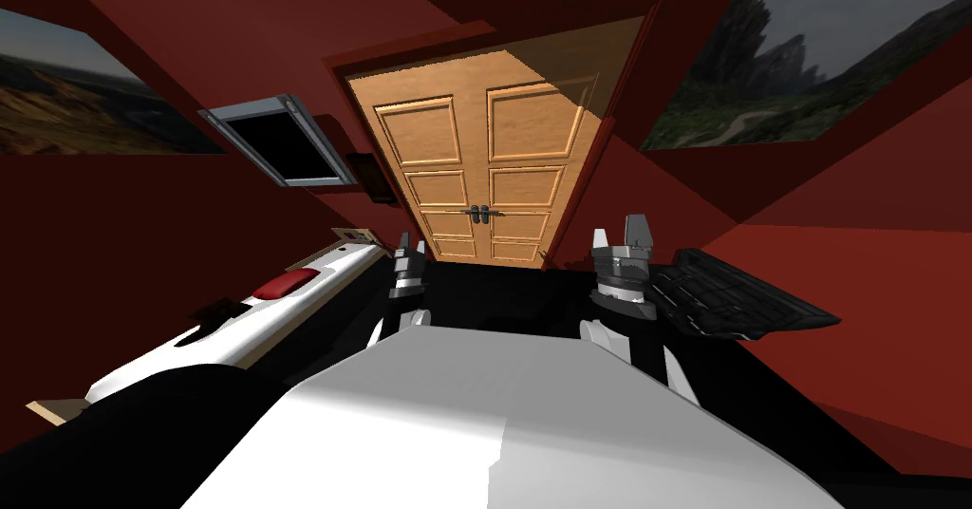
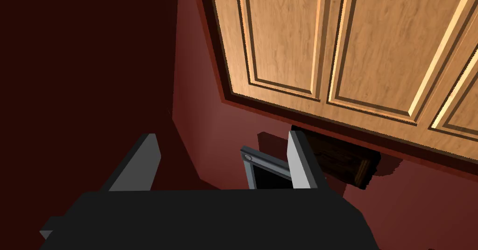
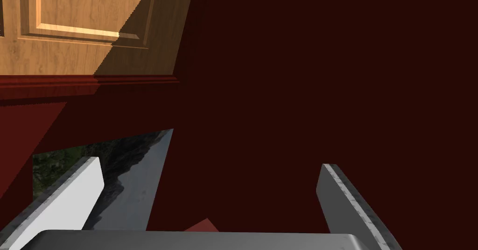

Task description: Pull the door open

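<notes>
**Arms and two-fingered grippers of the robot**
Left gripper (image 2: pixel 223 136): thin, light grey blade fingers on a matt dark box. Right gripper (image 3: pixel 210 164): similar blades with dark-speckled edges on a pale grey block. Right forearm (image 1: pixel 622 285): stacked grey and dark rings above white shells. Left forearm (image 1: pixel 409 280): dark with pale bands.

Left arm: the left forearm (image 1: pixel 408 290) is held forward on the left side, reaching toward the far end. The left gripper (image 1: pixel 411 241) points far, in line with the forearm. In the left wrist view its two fingers (image 2: pixel 140 161) rise from the dark gripper body (image 2: pixel 210 219), straight and set apart.

Right arm: the right forearm (image 1: pixel 622 290) is held forward on the right side, well apart from the left. The right gripper (image 1: pixel 618 233) also points far and appears larger in the head view. In the right wrist view its fingers (image 3: pixel 74 191) stand spread wide.

The grippers do not touch each other.
</notes>
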Tool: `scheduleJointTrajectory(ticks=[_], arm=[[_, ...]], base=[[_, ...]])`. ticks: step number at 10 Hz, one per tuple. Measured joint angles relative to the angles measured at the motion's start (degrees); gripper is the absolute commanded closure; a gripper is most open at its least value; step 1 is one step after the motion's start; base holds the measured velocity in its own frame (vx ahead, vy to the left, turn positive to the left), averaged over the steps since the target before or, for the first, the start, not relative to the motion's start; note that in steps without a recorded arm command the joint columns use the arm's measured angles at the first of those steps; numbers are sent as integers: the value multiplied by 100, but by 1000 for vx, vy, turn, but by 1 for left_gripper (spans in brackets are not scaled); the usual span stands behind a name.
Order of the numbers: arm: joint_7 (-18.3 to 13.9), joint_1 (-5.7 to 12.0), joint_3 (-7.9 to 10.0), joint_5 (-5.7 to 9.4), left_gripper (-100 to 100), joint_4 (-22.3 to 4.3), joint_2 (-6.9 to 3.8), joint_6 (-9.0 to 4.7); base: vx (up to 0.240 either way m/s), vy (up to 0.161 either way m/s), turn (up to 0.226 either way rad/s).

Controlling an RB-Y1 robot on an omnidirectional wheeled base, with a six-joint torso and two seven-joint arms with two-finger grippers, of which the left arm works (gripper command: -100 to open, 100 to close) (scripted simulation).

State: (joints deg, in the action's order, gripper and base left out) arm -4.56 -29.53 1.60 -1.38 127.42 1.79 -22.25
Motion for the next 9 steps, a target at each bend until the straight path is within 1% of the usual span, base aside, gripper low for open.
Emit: scheduleJointTrajectory(ticks=[1,2,3,4,5,6,7,9], arm=[[-20,41,32,22,-100,-105,-63,-4],[-28,88,39,26,-100,-170,-94,23],[-51,109,64,50,-100,-245,-158,38],[-63,151,67,58,-100,-398,-201,13],[-66,216,67,64,-100,-524,-244,33],[-93,280,109,92,-100,-631,-317,69],[-95,315,99,89,-100,-709,-330,91],[-119,382,124,115,-100,-911,-409,86]], base=[[163,1,-64],[154,-4,-47],[187,-13,-58],[202,14,-66],[169,31,-48],[127,12,-47],[94,6,-46],[90,18,-51]])
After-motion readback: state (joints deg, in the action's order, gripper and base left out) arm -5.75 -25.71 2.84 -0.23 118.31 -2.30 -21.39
